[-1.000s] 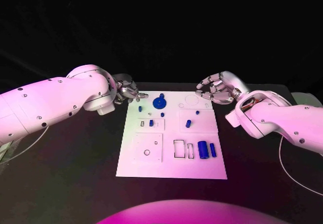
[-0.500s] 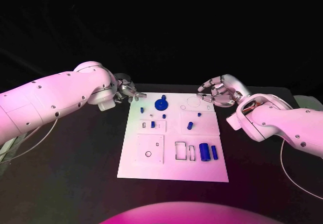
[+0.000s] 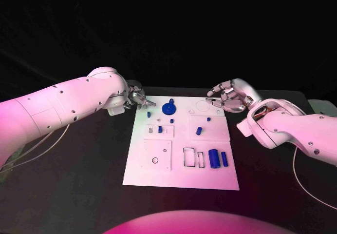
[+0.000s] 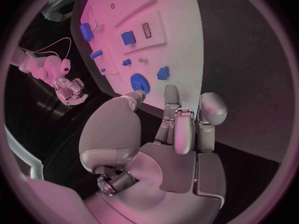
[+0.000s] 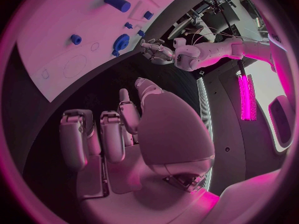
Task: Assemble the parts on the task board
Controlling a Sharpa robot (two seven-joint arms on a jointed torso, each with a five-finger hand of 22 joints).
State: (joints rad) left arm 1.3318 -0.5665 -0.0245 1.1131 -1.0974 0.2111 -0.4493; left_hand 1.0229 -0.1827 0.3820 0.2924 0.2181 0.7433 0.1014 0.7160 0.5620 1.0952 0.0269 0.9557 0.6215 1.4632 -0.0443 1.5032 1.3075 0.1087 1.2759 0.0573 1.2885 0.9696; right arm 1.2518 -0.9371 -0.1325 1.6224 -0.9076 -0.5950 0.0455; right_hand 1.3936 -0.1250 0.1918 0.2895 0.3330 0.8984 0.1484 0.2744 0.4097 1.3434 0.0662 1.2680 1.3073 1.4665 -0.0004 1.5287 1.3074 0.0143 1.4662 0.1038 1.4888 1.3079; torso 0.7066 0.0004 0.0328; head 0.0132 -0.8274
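The white task board (image 3: 181, 175) lies mid-table. On its far part a blue gear (image 3: 168, 108) sits among small blue pegs (image 3: 148, 114). Two blue cylinders (image 3: 213, 159) lie by rectangular slots on its right side. My left hand (image 3: 135, 99) hovers at the board's far left corner, fingers apart and holding nothing. The left wrist view shows its fingers (image 4: 176, 127) just short of the gear (image 4: 139, 81) and a small blue piece (image 4: 163, 73). My right hand (image 3: 226, 97) hangs over the far right corner, loosely spread and empty (image 5: 118, 129).
Black table surrounds the board (image 5: 62, 35). A square plate with a small ring (image 3: 153, 159) occupies the board's near left. Thin cables trail off both arms at the table's sides. A pale object (image 3: 324, 105) sits at the far right edge.
My left arm has swung inward and its elbow has risen, while the hand stays by the far left corner. The right hand has barely shifted. No part has moved.
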